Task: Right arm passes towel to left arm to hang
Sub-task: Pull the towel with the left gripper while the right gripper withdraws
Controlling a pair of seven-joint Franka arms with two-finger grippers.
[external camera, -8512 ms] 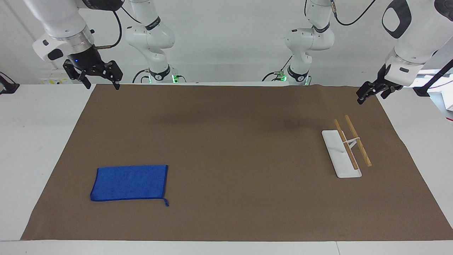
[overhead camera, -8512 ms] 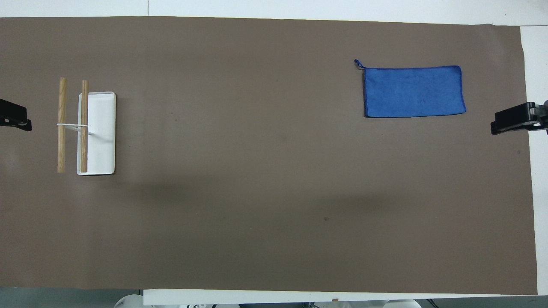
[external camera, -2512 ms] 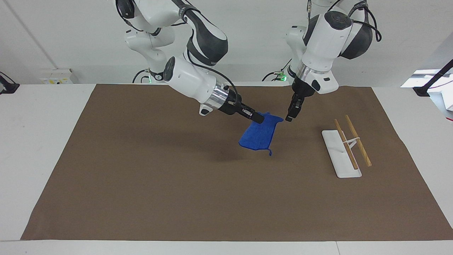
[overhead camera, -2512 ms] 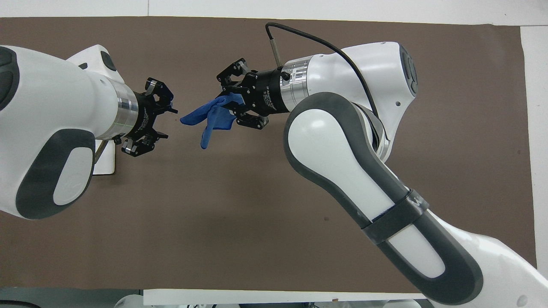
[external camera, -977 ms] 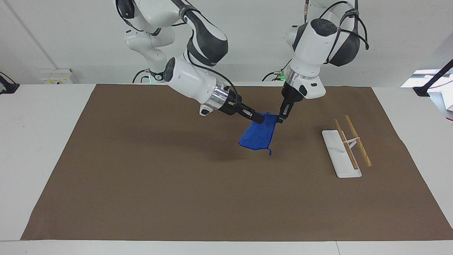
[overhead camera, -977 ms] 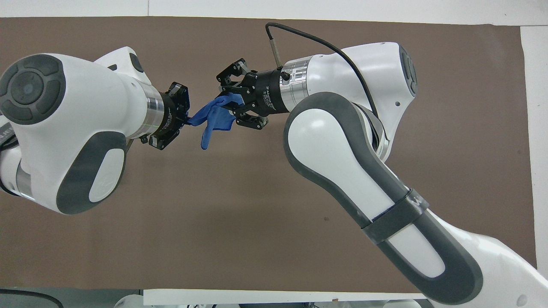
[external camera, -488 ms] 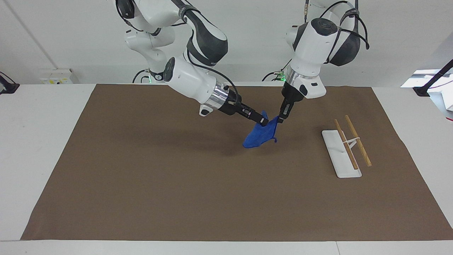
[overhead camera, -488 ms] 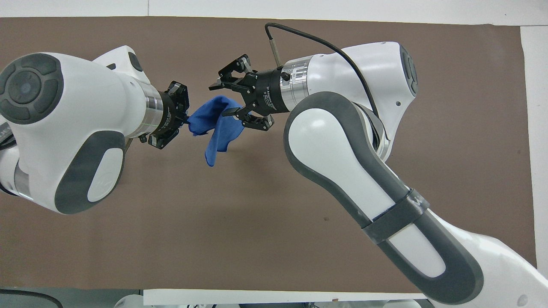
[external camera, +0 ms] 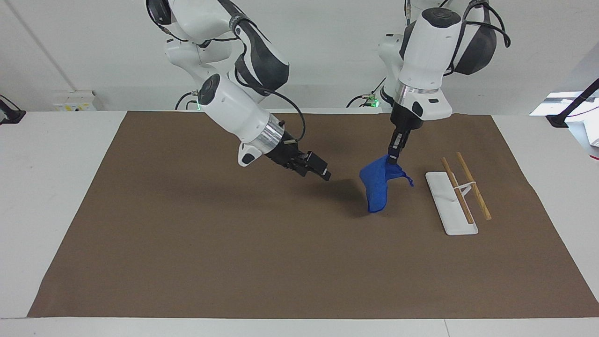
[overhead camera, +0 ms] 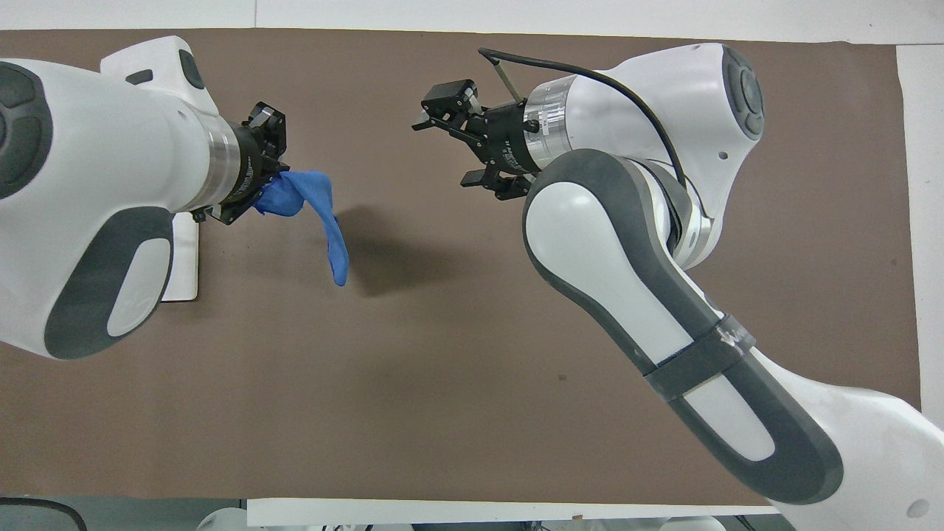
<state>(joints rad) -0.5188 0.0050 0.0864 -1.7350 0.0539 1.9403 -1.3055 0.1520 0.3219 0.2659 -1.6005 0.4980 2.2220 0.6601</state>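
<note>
Most of the white towel rack with two wooden rails (external camera: 457,195) is hidden under the left arm in the overhead view; only a white corner (overhead camera: 184,258) shows. Clenched on one corner, the left tool (external camera: 392,156) (overhead camera: 274,181) holds the small bright blue fuzzy towel (external camera: 377,183) (overhead camera: 318,214), hanging over the brown mat (external camera: 234,243) beside the rack. Well apart, the right tool (external camera: 318,169) (overhead camera: 451,151) stands released, its fingers spread, over the bench's middle.

My towel (external camera: 376,187) is fuzzy blue cloth. The mat (external camera: 234,262) looks matt brown paper. The rack (external camera: 450,202) pairs smooth white plastic with wooden rods (external camera: 473,185).
</note>
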